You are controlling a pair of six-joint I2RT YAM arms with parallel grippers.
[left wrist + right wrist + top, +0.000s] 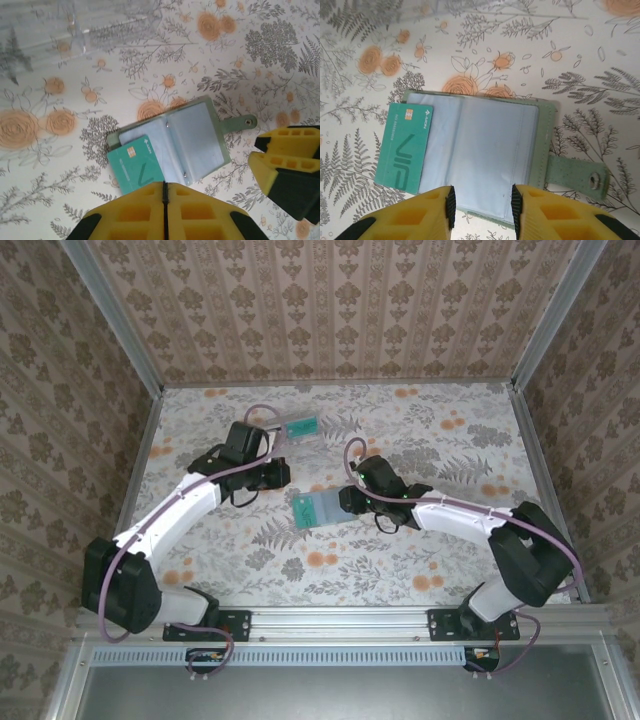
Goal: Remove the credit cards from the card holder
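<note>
The card holder (485, 150) lies open on the flowered table, blue-grey pockets up, its green strap with a snap (580, 172) out to the right. A teal credit card (404, 147) sticks halfway out of its left pocket. My right gripper (482, 205) hovers open over the holder's near edge, nothing between its fingers. From the left wrist, the card (137, 165) and holder (195, 137) lie just beyond my left gripper (165, 186), which is shut on nothing. From above, the left gripper (283, 478) sits left of the holder (322, 508) and the right gripper (345, 500) at its right.
A clear plastic box (303, 430) with a teal card inside stands behind the holder, next to the left wrist. The right gripper's yellow fingers (287, 160) show at the right edge of the left wrist view. Papered walls fence the table on three sides.
</note>
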